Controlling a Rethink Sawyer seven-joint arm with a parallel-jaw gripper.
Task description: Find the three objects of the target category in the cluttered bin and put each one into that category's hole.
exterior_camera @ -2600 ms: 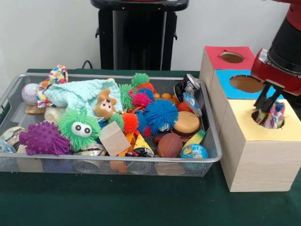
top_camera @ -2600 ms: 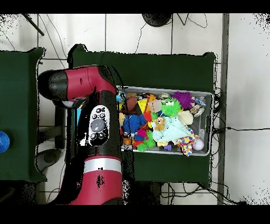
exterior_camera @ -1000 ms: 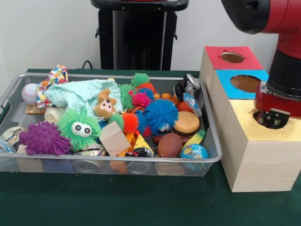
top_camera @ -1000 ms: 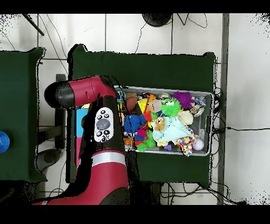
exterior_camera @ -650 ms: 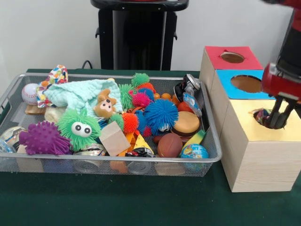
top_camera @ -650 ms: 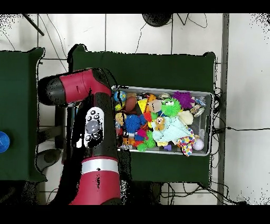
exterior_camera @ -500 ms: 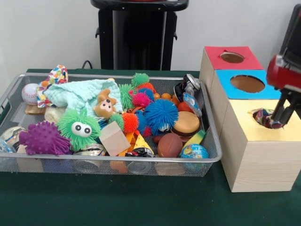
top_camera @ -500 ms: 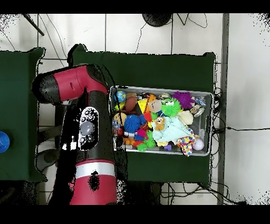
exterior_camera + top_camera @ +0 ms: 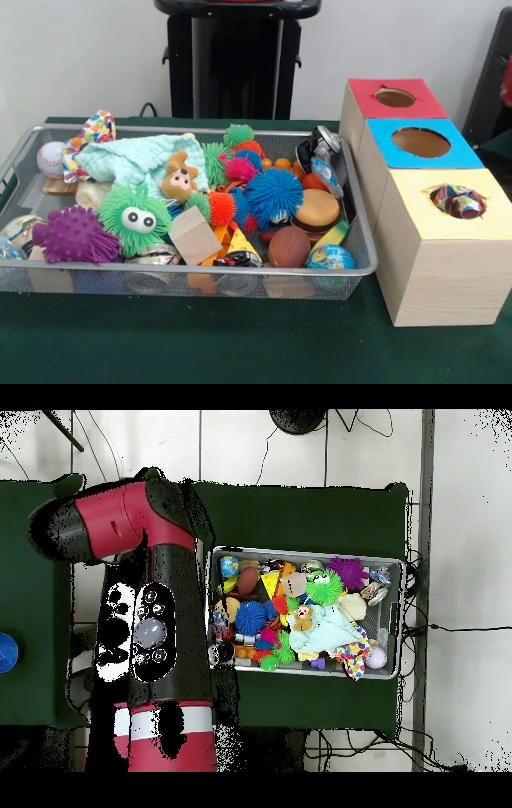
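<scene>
Multicoloured patterned cloth (image 9: 458, 200) sits lodged in the yellow-topped wooden box's hole (image 9: 457, 201), so one drop looks finished; gripper unseen, next search the wire mesh bin (image 9: 240, 272).

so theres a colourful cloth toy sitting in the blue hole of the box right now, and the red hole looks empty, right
Not quite. The front view shows the cloth toy in the yellow hole, the one nearest the camera, not the blue hole, which shows nothing inside. The red hole does look empty.
</scene>
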